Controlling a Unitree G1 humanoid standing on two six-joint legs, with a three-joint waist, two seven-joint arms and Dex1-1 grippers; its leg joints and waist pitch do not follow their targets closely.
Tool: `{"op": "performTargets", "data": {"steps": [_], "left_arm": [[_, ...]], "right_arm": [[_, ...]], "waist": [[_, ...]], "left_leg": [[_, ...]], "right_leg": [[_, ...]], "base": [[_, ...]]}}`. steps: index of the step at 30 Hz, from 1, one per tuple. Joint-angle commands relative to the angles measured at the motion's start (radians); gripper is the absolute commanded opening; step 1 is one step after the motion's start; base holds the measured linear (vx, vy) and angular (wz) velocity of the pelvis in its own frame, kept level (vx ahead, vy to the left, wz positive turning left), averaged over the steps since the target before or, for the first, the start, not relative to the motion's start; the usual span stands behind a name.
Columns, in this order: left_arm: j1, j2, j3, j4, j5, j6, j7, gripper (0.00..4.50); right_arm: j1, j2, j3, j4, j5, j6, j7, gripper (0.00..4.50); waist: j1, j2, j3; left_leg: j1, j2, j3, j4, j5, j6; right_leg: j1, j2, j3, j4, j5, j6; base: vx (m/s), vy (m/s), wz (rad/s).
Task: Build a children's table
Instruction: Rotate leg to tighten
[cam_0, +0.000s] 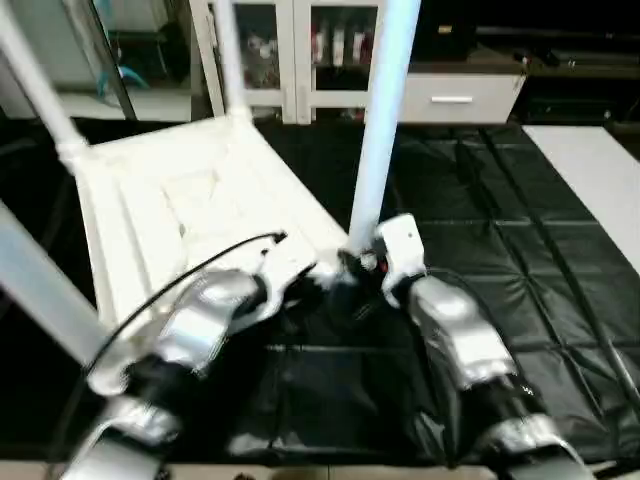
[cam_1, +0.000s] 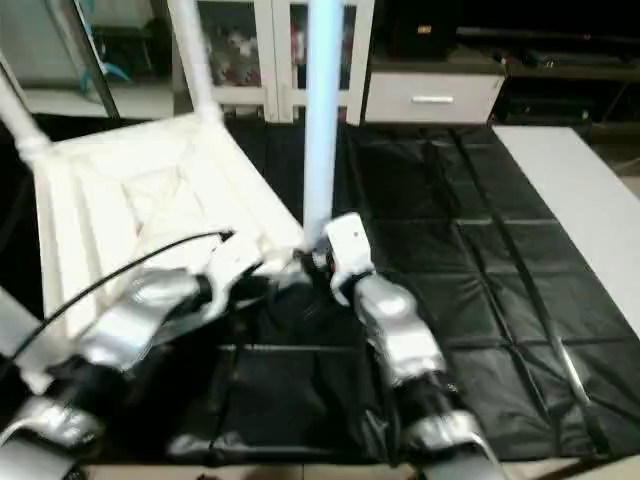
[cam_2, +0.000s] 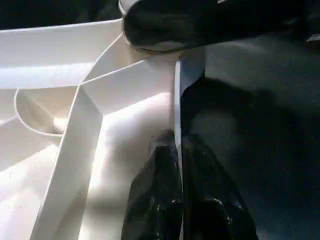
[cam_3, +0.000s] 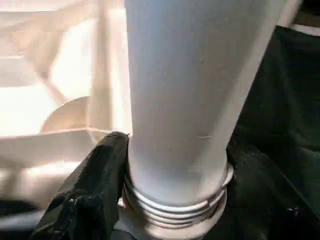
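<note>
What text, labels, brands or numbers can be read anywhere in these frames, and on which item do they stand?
None is readable.
White plastic square tabletop: bare ribs, no print.
Upright long white tube leg: plain, threaded end, no marking.
White housing of the right tool: one dark dot, no lettering.
Items behind the glass cabinet doors: too blurred to read.

Both my silver forearms reach forward and meet in the middle. My left pincer is closed, its fingers pinching a thin white edge. My right pincer is clamped around a white tube.
</note>
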Motion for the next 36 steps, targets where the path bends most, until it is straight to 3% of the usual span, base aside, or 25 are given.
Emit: {"op": "performTargets", "data": {"steps": [1,5,10,12,14,18,21,22,23,25,27,29,31,36], "left_arm": [[-0.013,-0.078,-0.034,0.015,-0.01,-0.014,0.061,0.0],[-0.012,-0.094,-0.038,0.016,0.001,-0.003,0.085,0.0],[0.001,-0.082,-0.034,0.003,0.004,-0.003,0.072,0.0],[0.008,-0.068,-0.034,-0.006,0.003,-0.005,0.059,0.0],[0.011,-0.061,-0.036,-0.012,0.003,-0.004,0.053,0.0],[0.062,-0.001,-0.067,-0.108,-0.025,-0.005,-0.06,0.0],[0.096,0.042,-0.091,-0.166,-0.038,-0.028,-0.135,0.0],[0.115,0.068,-0.103,-0.199,-0.052,-0.042,-0.182,0.0],[0.148,0.11,-0.119,-0.252,-0.078,-0.082,-0.261,0.0],[0.179,0.148,-0.129,-0.305,-0.105,-0.086,-0.326,0.0],[0.189,0.162,-0.132,-0.324,-0.11,-0.085,-0.345,0.0],[0.207,0.2,-0.138,-0.358,-0.111,-0.084,-0.376,0.0],[0.21,0.211,-0.132,-0.365,-0.111,-0.087,-0.381,0.0],[0.208,0.231,-0.124,-0.379,-0.118,-0.084,-0.396,0.0]], "right_arm": [[-0.017,0.035,-0.002,0.12,-0.041,0.019,-0.124,2.67],[-0.044,0.063,-0.023,0.162,-0.028,-0.009,-0.144,2.67],[-0.047,0.071,-0.016,0.134,0.003,-0.077,-0.023,2.67],[-0.032,0.056,-0.01,0.088,0.014,-0.084,0.008,3.23],[-0.026,0.049,-0.008,0.069,0.02,-0.08,0.022,3.41],[0.029,-0.035,0.001,-0.076,0.051,0.007,0.147,3.69],[0.057,-0.102,0.021,-0.156,0.08,0.074,0.267,3.96],[0.073,-0.148,0.04,-0.2,0.086,0.094,0.336,3.96],[0.103,-0.229,0.076,-0.273,0.102,0.116,0.46,3.96],[0.136,-0.31,0.112,-0.338,0.116,0.103,0.588,3.96],[0.15,-0.337,0.122,-0.367,0.127,0.104,0.635,3.96],[0.192,-0.43,0.141,-0.454,0.178,0.142,0.783,3.96],[0.205,-0.474,0.146,-0.481,0.195,0.173,0.843,3.96],[0.193,-0.51,0.172,-0.448,0.156,0.139,0.871,3.96]], "waist": [[0.003,-0.02,-0.053],[0.013,-0.024,-0.055],[0.014,-0.028,-0.051],[0.015,-0.03,-0.052],[0.016,-0.031,-0.055],[0.021,-0.026,-0.057],[0.025,-0.026,-0.056],[0.025,-0.026,-0.054],[0.033,-0.027,-0.053],[0.04,-0.026,-0.052],[0.042,-0.026,-0.048],[0.043,-0.027,-0.047],[0.042,-0.025,-0.047],[0.039,-0.027,-0.047]], "left_leg": [[0.024,0.061,-0.029,-0.068,-0.132,0.031],[0.02,0.058,-0.026,-0.063,-0.095,0.059],[0.021,0.061,-0.026,-0.067,-0.132,0.058],[0.02,0.061,-0.026,-0.066,-0.124,0.062],[0.018,0.06,-0.025,-0.062,-0.077,0.082],[0.016,0.06,-0.025,-0.056,-0.046,0.119],[0.017,0.063,-0.026,-0.057,-0.059,0.116],[0.022,0.067,-0.024,-0.059,-0.076,0.109],[0.02,0.066,-0.025,-0.059,-0.09,0.104],[0.02,0.071,-0.028,-0.061,-0.099,0.095],[0.027,0.07,-0.022,-0.062,-0.13,0.09],[0.025,0.07,-0.024,-0.066,-0.155,0.074],[0.026,0.071,-0.025,-0.067,-0.148,0.076],[0.023,0.068,-0.025,-0.068,-0.168,0.057]], "right_leg": [[0.017,-0.082,0.043,-0.079,-0.021,-0.229],[0.019,-0.082,0.043,-0.073,0.056,-0.212],[0.018,-0.082,0.042,-0.079,-0.003,-0.207],[0.02,-0.082,0.043,-0.078,0.006,-0.202],[0.02,-0.08,0.042,-0.069,0.082,-0.21],[0.022,-0.079,0.041,-0.063,0.161,-0.222],[0.023,-0.076,0.039,-0.064,0.147,-0.226],[0.018,-0.077,0.04,-0.067,0.119,-0.232],[0.023,-0.077,0.039,-0.069,0.094,-0.226],[0.025,-0.078,0.039,-0.067,0.091,-0.204],[0.013,-0.076,0.04,-0.073,0.06,-0.213],[0.018,-0.079,0.039,-0.077,0.001,-0.212],[0.017,-0.078,0.038,-0.077,0.007,-0.216],[0.015,-0.082,0.037,-0.078,-0.028,-0.235]], "base": [[0.0,0.0,0.0],[0.0,0.0,0.0],[0.0,0.0,0.0],[0.0,0.0,0.0],[0.0,0.0,0.0],[0.0,0.0,0.0],[0.0,0.0,0.0],[0.0,0.0,0.0],[0.0,0.0,0.0],[0.0,0.0,0.0],[0.0,0.0,0.0],[0.0,0.0,0.0],[0.0,0.0,0.0],[0.0,0.0,0.0]]}}
